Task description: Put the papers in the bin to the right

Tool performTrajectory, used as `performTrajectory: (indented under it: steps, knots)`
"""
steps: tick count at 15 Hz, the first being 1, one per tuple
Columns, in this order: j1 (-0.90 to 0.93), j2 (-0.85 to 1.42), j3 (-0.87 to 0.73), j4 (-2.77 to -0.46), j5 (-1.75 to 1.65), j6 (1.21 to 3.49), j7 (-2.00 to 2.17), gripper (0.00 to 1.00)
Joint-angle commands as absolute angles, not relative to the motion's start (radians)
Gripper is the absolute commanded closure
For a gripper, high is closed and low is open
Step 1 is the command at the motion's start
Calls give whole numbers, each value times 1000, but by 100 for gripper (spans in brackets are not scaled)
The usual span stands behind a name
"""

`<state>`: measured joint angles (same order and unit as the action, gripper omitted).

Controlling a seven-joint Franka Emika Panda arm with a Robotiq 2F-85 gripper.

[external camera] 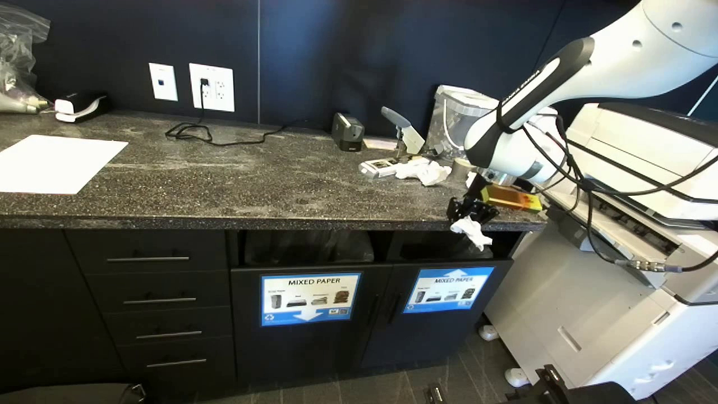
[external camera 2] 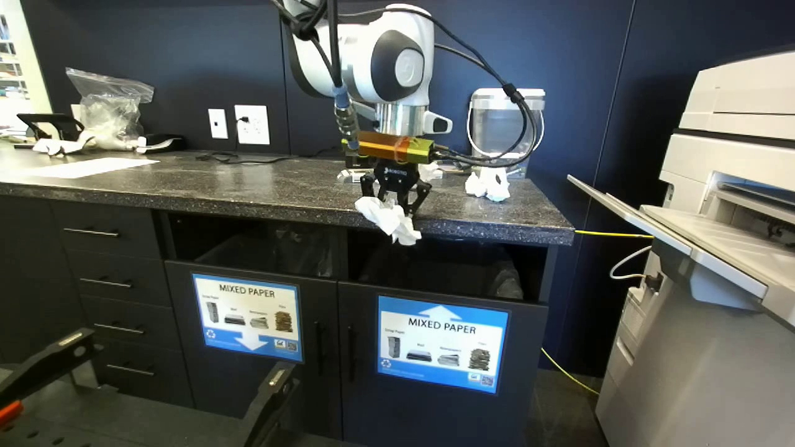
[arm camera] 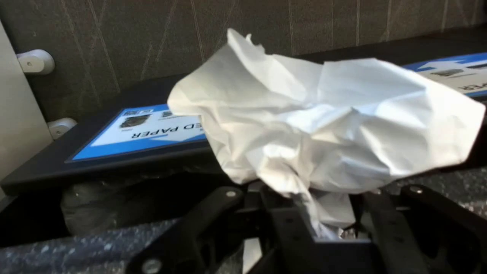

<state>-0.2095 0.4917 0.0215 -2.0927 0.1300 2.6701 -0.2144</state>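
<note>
Nearly closed jaws pinched a paper wad [external camera 2: 388, 218] near the edge of the surface [external camera 2: 261, 183]. Another wad [external camera 2: 489, 184] (also crumpled) lay behind.

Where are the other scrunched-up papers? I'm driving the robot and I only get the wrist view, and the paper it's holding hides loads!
Observer: An exterior view shows one crumpled wad on the countertop, near the end by the big printer.
Operator: Is it all alone up there?
Observer: No, more crumpled white paper lies farther along, toward a small black box, in an exterior view.
Operator: Any paper that isn't scrunched?
Observer: Yes, a flat white sheet lies well away, toward the opposite end, in both exterior views.
</note>
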Motion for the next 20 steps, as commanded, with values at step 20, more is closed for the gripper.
performTrajectory:
  steps: [20]
  knots:
    - [-724, 1017, 373, -2200, -353, 3752, -110, 81]
